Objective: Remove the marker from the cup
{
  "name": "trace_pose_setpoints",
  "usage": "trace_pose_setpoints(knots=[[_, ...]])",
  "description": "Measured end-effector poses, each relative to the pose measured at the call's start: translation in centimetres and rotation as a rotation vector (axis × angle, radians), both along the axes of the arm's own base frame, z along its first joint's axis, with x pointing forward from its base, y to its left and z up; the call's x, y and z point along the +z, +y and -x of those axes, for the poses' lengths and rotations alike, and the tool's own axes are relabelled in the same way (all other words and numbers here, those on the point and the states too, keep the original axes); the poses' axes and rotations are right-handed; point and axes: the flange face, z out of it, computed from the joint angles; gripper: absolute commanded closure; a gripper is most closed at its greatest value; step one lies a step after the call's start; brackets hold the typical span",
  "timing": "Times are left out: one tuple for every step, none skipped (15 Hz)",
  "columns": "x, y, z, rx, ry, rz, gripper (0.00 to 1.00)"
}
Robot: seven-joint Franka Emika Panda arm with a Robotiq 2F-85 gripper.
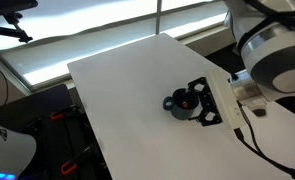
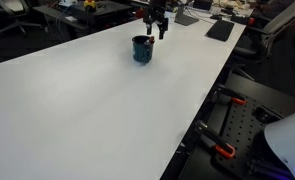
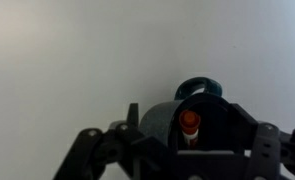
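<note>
A broad white desk (image 1: 117,120), smooth and matte, is filling most of both exterior views. A bulky arm (image 1: 272,55) with rounded white and grey joints is reaching in over one side of it. Near the far part of the desk a small round cup (image 2: 142,48) is standing upright, dark blue-grey and slightly glossy, with a loop handle (image 3: 199,88) on its side. The black, angular fingers (image 3: 97,148) are hovering just above and beside the cup. In the wrist view they are looking spread wide and are gripping nothing. Inside the cup a thin marker (image 3: 190,124) is standing nearly upright, its reddish tip showing at the rim and its lower part hidden in the dark interior. The task is looking barely begun. The arm is lining up over the cup, but the marker is not yet grasped. What is left, judging from this, is lowering the fingers around the marker, closing on its slim, slippery-looking barrel, and lifting it clear without tipping the light cup.
</note>
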Motion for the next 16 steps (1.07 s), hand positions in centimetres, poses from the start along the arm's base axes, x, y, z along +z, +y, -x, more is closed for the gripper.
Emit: trace_pose_setpoints(knots=[[-0.09, -0.03, 0.03, -0.001, 0.001, -0.001, 0.52], [-0.17, -0.05, 0.06, -0.001, 0.002, -0.001, 0.59], [-0.23, -0.06, 0.09, -0.001, 0.003, -0.001, 0.67], [-0.27, -0.08, 0.11, -0.002, 0.004, -0.002, 0.75], [-0.29, -0.09, 0.12, -0.002, 0.004, -0.002, 0.83], [-0.3, -0.1, 0.12, -0.002, 0.004, -0.002, 0.92], [-0.31, -0.1, 0.13, -0.002, 0.004, -0.002, 0.99], [-0.31, -0.11, 0.13, -0.002, 0.004, -0.002, 1.0], [-0.31, -0.11, 0.13, -0.002, 0.004, -0.002, 1.0], [-0.31, -0.11, 0.13, -0.002, 0.004, -0.002, 1.0], [-0.31, -0.12, 0.13, -0.002, 0.004, -0.002, 0.75], [-0.31, -0.12, 0.13, -0.002, 0.004, -0.002, 0.75], [-0.31, -0.12, 0.13, -0.002, 0.004, -0.002, 0.7], [-0.32, -0.1, 0.12, -0.002, 0.004, -0.003, 0.64], [-0.31, -0.06, 0.11, -0.001, 0.004, -0.003, 0.55], [-0.31, -0.02, 0.08, -0.001, 0.003, -0.004, 0.48]])
